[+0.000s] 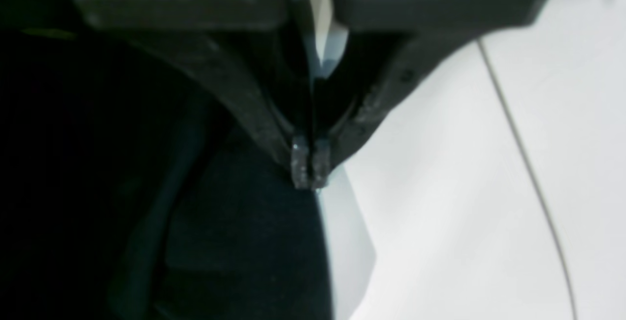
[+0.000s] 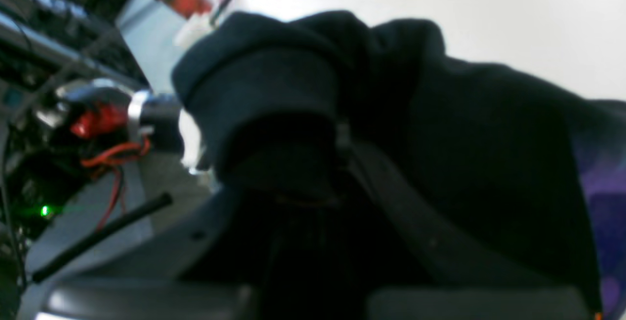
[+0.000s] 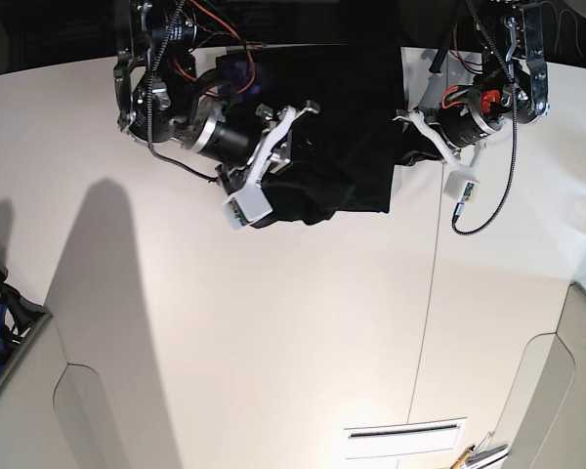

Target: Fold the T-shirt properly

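Note:
The black T-shirt (image 3: 347, 127) lies bunched at the far middle of the white table (image 3: 273, 332). A bit of purple print (image 2: 604, 188) shows on it at the right of the right wrist view. My right gripper (image 3: 305, 112) sits over the shirt's left part. It is shut on a thick fold of the T-shirt (image 2: 274, 80), which drapes over the fingers and hides most of them around the right gripper (image 2: 337, 139). My left gripper (image 3: 406, 119) is at the shirt's right edge. In the left wrist view the left gripper (image 1: 309, 168) has its tips pressed together on the T-shirt's (image 1: 244, 241) hem.
A seam (image 3: 433, 264) runs down the table right of centre. A black cable with a white plug (image 3: 464, 191) hangs off the left arm. A slotted white plate (image 3: 405, 438) sits near the front edge. Motors and red wires (image 2: 105, 134) stand behind.

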